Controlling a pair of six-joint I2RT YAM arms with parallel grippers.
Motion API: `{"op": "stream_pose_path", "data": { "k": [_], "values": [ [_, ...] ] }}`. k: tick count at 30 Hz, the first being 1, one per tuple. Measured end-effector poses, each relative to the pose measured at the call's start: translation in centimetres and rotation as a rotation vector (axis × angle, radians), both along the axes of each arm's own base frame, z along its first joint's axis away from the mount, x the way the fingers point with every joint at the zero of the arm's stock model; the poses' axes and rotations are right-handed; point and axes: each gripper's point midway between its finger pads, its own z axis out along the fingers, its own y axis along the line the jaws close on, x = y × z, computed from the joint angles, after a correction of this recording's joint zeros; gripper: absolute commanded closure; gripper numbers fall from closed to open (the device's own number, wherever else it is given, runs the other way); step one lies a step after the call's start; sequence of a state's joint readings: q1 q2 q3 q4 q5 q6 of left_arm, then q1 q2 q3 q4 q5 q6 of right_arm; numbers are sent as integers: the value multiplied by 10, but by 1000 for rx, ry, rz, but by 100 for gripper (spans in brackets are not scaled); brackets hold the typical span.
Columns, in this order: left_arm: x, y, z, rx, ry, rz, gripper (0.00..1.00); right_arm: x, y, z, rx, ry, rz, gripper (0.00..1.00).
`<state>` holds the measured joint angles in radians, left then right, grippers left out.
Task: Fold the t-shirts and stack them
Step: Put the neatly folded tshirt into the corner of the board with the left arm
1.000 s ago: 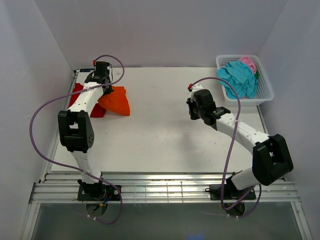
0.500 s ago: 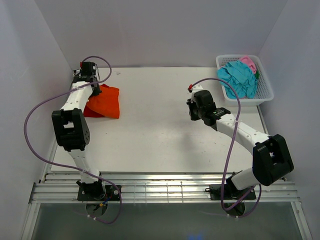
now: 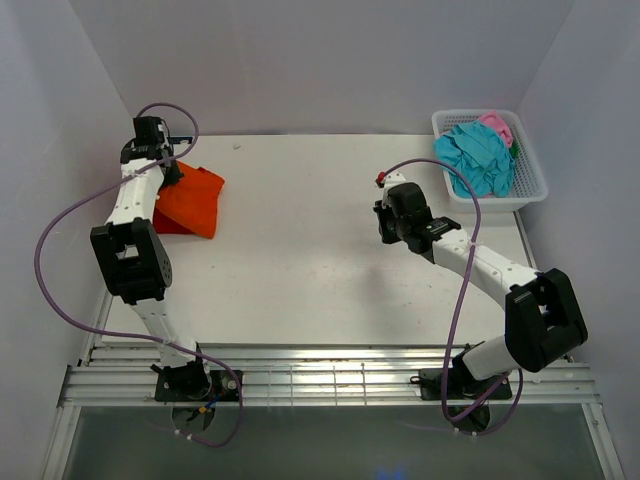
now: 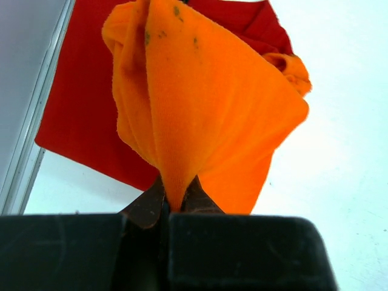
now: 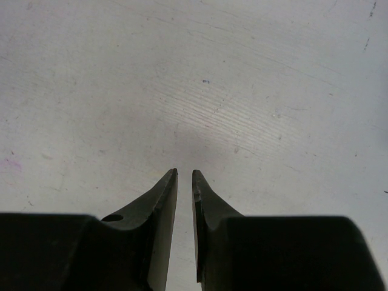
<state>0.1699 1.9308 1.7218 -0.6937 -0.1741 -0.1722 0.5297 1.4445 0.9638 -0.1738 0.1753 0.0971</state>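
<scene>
My left gripper is at the far left corner of the table, shut on an edge of the orange t-shirt. In the left wrist view the orange t-shirt hangs bunched from the closed gripper. It drapes over the deep red t-shirt, which lies flat under it. Only a strip of the red t-shirt shows from above. My right gripper hovers right of centre over bare table. In the right wrist view the gripper has its jaws nearly together and holds nothing.
A white lattice basket stands at the far right corner. It holds a crumpled teal t-shirt and a pink one. Grey walls close in the table on the left, back and right. The table's left edge runs beside the red shirt.
My left gripper has moved left and back toward the far left corner, dragging the orange t-shirt over the red one. The right arm has not moved.
</scene>
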Motion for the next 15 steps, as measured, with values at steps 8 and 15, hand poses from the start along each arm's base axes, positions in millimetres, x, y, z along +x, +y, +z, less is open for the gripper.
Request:
{"op": "stream_pose_path", "data": {
  "k": [8, 15],
  "values": [
    [13, -1, 6, -22, -24, -20, 100, -1, 3, 0, 10, 2, 11, 78],
    [17, -3, 11, -36, -40, -37, 100, 0, 4, 0, 14, 1, 15, 78]
  ]
}}
